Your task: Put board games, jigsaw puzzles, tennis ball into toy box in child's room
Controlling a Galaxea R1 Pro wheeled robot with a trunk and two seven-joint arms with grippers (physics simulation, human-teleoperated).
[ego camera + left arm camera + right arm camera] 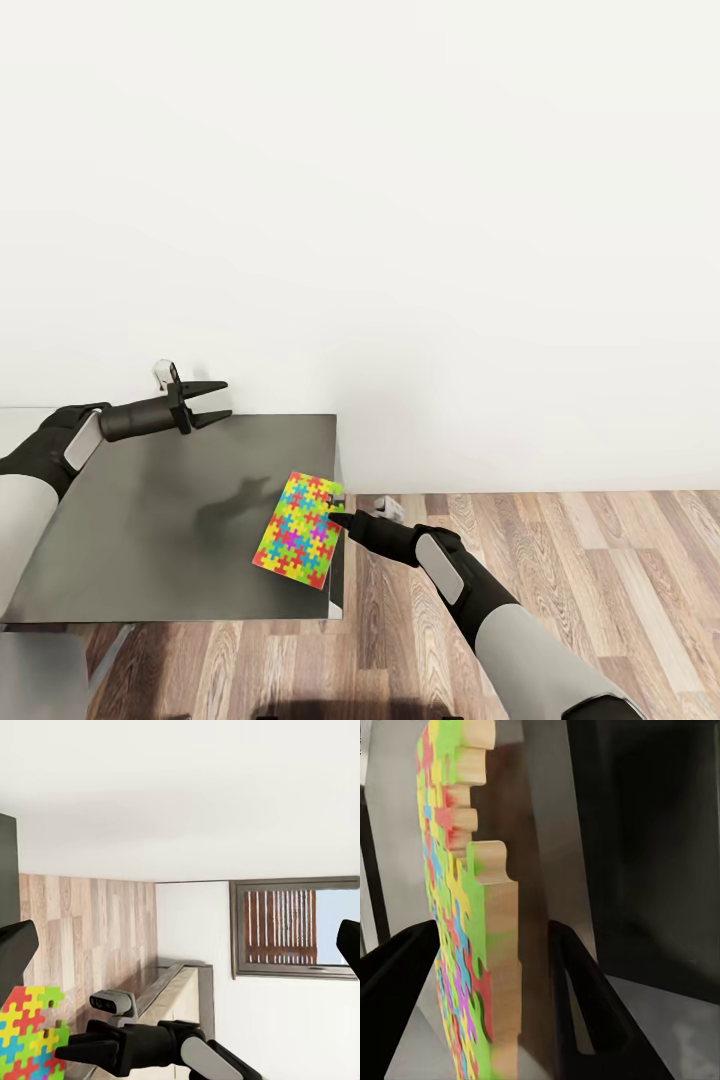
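The jigsaw puzzle (299, 529) lies on the dark-grey section of the table (150, 520), near its right front corner, with the far end of one long edge reaching the table's right rim. Its long axis runs from about 7 o'clock to 1 o'clock in my head view, the far short end pointing towards 1 and the near one back towards my trunk at 7. It looks slightly tilted, not flat: my right wrist camera sees it edge-on, the wooden thickness and knobbed outline of the jigsaw puzzle (480, 922) standing between my two fingers.

So the step in hand, as I judge it, is the pick-up of this puzzle. My right gripper (337, 512) comes in from 4 o'clock and has its fingers on either side of the upper right edge; one finger (585, 997) sits against the back face, the other close to the printed face, so I take it to be clamped on the slab (though I cannot confirm firm contact on the coloured side). My left gripper (212, 402) hangs spread and empty above the table's back edge at about 11 o'clock from the puzzle, well apart from it.

The next move calls for a clean lift off the table, keeping the thin slab from pivoting in a grip that holds only its edge, then carrying it to the toy box, which I would first have to bring into sight.
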